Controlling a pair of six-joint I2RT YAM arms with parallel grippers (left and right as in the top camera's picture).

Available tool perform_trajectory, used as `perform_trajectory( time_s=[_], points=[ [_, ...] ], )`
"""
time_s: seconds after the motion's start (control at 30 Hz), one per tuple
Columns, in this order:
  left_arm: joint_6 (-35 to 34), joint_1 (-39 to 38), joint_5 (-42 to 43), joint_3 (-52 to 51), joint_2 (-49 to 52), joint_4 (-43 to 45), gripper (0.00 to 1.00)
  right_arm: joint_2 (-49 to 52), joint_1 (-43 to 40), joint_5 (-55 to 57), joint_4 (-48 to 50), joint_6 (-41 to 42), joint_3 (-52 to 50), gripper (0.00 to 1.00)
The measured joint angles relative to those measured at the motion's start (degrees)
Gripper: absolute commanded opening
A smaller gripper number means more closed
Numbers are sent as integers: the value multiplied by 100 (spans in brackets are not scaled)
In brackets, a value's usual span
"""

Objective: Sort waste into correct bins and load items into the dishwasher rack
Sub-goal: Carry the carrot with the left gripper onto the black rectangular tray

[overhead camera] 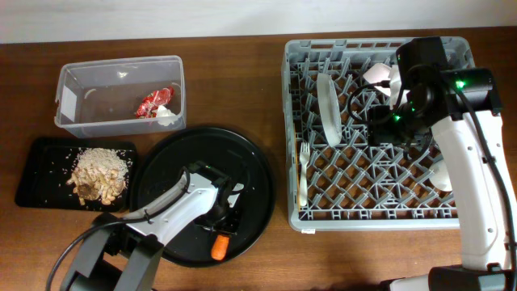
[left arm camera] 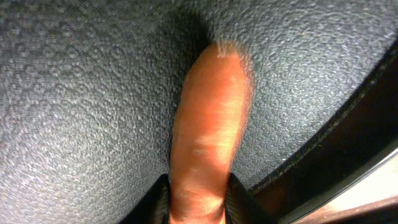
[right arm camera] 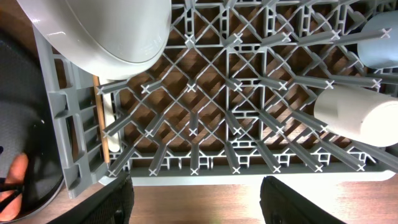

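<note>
An orange carrot [left arm camera: 208, 124] lies on the large round black tray [overhead camera: 250, 174], and my left gripper [left arm camera: 199, 199] is shut on its near end; both show in the overhead view, gripper [overhead camera: 224, 226] and carrot [overhead camera: 220, 248]. The clear tub [overhead camera: 73, 85] holds the red wrapper [overhead camera: 153, 103] and white tissue [overhead camera: 167, 115]. The shallow black tray [overhead camera: 40, 158] holds beige food scraps [overhead camera: 101, 174]. The grey dishwasher rack [overhead camera: 295, 145] holds a white plate [overhead camera: 327, 109], a pale fork [overhead camera: 304, 174], a white cup [right arm camera: 360, 115] and a light-blue cup [right arm camera: 380, 46]. My right gripper [right arm camera: 196, 199] is open and empty above the rack.
The right arm [overhead camera: 472, 170] crosses the rack's right side and hides part of it. A pale dish [overhead camera: 377, 74] sits at the rack's back. Bare wooden table shows between the round tray and the rack and along the front edge.
</note>
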Motion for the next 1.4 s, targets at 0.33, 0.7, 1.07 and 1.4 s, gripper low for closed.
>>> perform_trajectory(
  time_s=[0.33,0.7,1.07,1.4],
  points=[
    [-20,286,-55,433,35,-522,0,0,0,0,0,2,0,68],
    [-17,2435,-957,2643,63,-1543,0,0,0,2,-20,2,0,68],
    [-63,5206,-1049,2643,63,-1244,0,0,0,0,-17,2,0,68],
    [-538,6363,-1563,2647,87,850,4,0,0,0,-26,0,0,68]
  ],
)
